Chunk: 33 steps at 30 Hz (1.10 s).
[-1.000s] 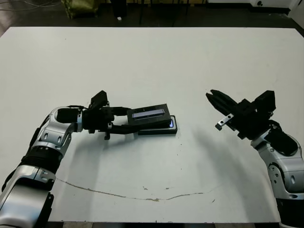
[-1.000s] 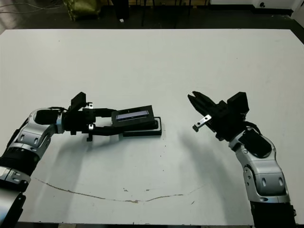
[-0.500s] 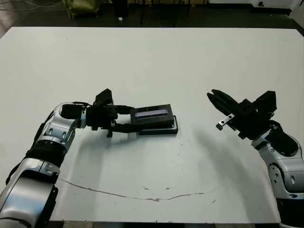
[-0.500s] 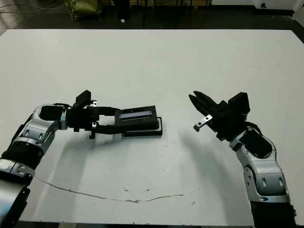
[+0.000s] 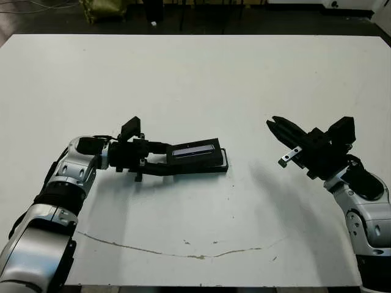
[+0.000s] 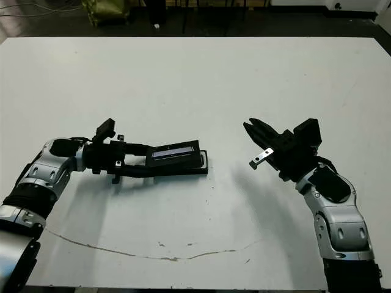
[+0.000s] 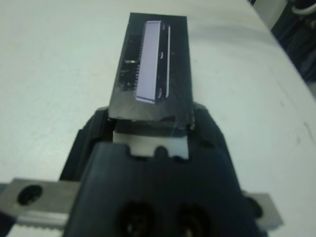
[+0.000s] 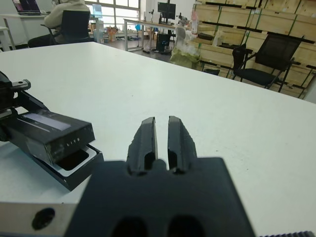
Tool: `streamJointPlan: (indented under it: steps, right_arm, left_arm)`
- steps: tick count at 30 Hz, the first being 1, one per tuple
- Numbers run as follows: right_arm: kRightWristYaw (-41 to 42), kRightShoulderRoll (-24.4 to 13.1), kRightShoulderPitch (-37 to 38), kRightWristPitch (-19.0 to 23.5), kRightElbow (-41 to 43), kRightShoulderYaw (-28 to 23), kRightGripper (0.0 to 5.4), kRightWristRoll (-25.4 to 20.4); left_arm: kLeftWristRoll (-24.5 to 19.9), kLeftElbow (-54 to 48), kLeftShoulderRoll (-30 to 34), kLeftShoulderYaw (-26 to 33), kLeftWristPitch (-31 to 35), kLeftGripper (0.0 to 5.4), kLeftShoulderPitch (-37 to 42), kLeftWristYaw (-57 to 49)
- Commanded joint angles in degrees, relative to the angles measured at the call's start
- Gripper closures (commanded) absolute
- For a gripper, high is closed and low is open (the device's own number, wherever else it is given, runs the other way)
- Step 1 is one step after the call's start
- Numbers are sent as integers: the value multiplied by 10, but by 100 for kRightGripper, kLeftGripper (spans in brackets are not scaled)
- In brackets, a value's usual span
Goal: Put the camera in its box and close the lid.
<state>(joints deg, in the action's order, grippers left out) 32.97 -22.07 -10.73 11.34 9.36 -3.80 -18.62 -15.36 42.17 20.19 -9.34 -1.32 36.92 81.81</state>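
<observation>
The lid (image 5: 197, 151), a flat black cover with a silvery strip, lies slightly tilted on top of the box (image 5: 224, 165), left of the table's centre. My left gripper (image 5: 166, 157) is shut on the lid's left end; the left wrist view shows that end of the lid (image 7: 154, 74) clamped between the fingers. In the right wrist view the lid (image 8: 47, 129) covers most of the box (image 8: 81, 172), whose white lining shows at the right end. The camera is hidden under the lid. My right gripper (image 5: 273, 122) hovers shut and empty to the right, well apart from the box.
A thin brown crack line (image 5: 183, 247) runs across the table (image 5: 195, 79) near its front edge. Beyond the table in the right wrist view are a seated person (image 8: 66, 15), office chairs (image 8: 269, 61) and stacked boxes.
My left gripper has lowered the lid, which earlier was raised and tilted above the box, so it now rests nearly flat on it. The right arm has stayed still.
</observation>
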Motion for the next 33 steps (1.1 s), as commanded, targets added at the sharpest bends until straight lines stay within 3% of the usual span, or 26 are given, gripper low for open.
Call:
streamJointPlan:
  steps: [1,15,25,33]
  right_arm:
    - [6,-5,8,2,-3,-2,540,-2]
    - [8,-5,9,-8,-8,-3,540,-1]
    - [9,-3,9,-11,-11,-3,540,0]
    - [6,-5,10,-6,-6,-4,540,0]
  left_arm:
    - [-2,13,-1,0,22,332,-13,32]
    - [10,43,-13,4,-17,332,-11,19]
    - [50,-1,-12,-14,-24,332,-19,-22]
    - [57,-31,-18,-26,-23,332,-28,-30]
